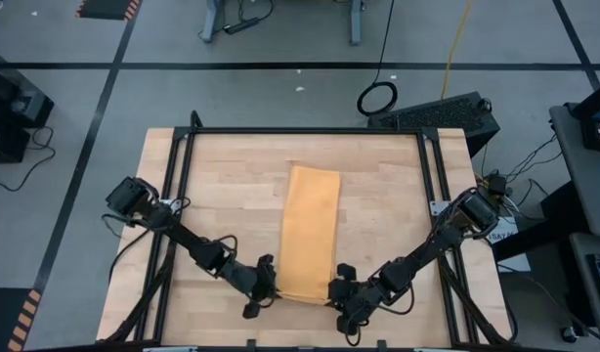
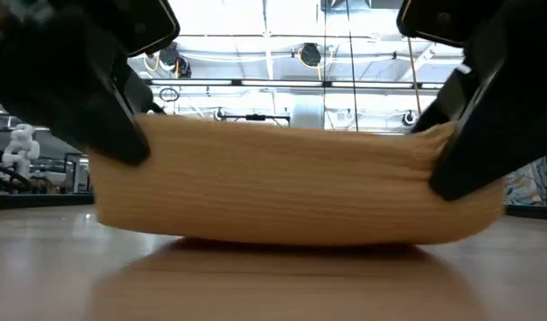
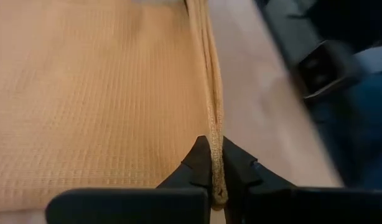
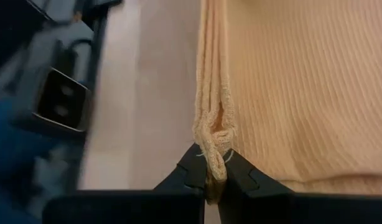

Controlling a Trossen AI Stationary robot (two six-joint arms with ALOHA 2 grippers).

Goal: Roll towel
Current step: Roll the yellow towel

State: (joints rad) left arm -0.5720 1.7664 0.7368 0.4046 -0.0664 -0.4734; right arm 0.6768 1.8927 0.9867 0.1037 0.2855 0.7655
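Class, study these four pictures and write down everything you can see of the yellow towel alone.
The mustard-yellow cloth towel is a soft, ribbed-weave fabric, folded into a long narrow strip of several layers lying on the light wooden table. Its near end is lifted slightly off the wood. The left gripper is shut on one near corner's layered edge, the right gripper on the other. Nothing else touches it, and no roll has formed yet.

This is a robotics lab or workshop — a wooden table (image 1: 232, 196) in a black metal frame (image 1: 310, 131) stands on a grey floor (image 1: 85, 98) marked with black tape lines (image 1: 280, 66). Cables (image 1: 378, 98) trail across it (one yellow), and the low view shows an industrial ceiling — exposed ducts (image 2: 309, 55) and bright lights.
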